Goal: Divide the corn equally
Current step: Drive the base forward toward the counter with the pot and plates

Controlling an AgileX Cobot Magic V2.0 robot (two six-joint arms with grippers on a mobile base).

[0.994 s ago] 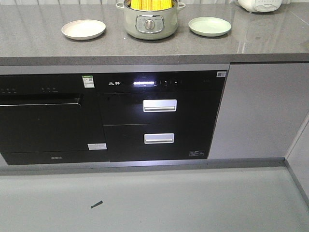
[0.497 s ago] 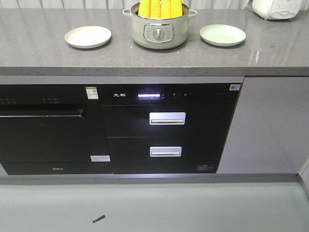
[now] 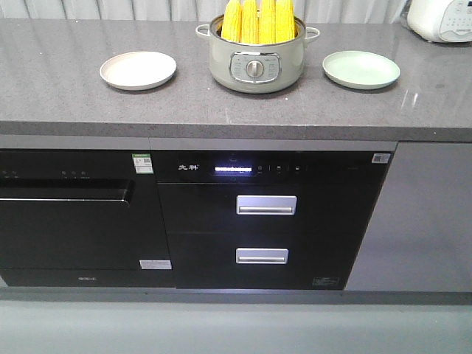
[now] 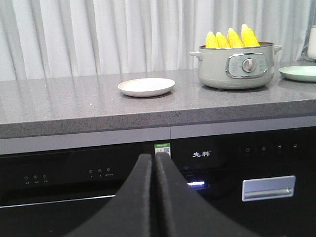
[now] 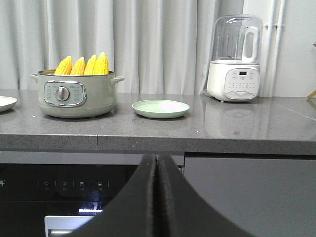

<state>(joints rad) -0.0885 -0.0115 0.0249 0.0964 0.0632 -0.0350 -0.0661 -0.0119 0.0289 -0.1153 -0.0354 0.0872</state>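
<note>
Corn (image 3: 259, 21) stands upright in the pot (image 3: 256, 63), pale tips up and poking above the rim; four tips show in the right wrist view. The pot sits mid-counter, toward the back, with its dial facing the front edge.

The left gripper (image 4: 154, 163) is held level and low, its tips below the counter's (image 3: 66, 96) front edge and aimed at the black oven front (image 3: 74, 214). Its two fingers are pressed flat together along their whole length, clenched on each other and on no object. The right gripper (image 5: 156, 160) has the same pose: level, low, tips under the counter edge, fingers closed tight against each other. Neither arm shows in the front view.

A cream plate (image 3: 138, 70) lies left of the pot and a green plate (image 3: 361, 69) lies right of it, each apart from the pot with a strip of bare grey counter between. Both plates sit on about the same line as the pot, with a wide band of bare counter in front of them down to the front edge. A white blender (image 5: 235, 59) stands at the far right, well apart from the green plate. Curtains (image 4: 74, 39) hang close behind the counter's back edge. Below the overhanging counter edge sit the oven and a drawer unit (image 3: 269, 221) with two silver handles.
</note>
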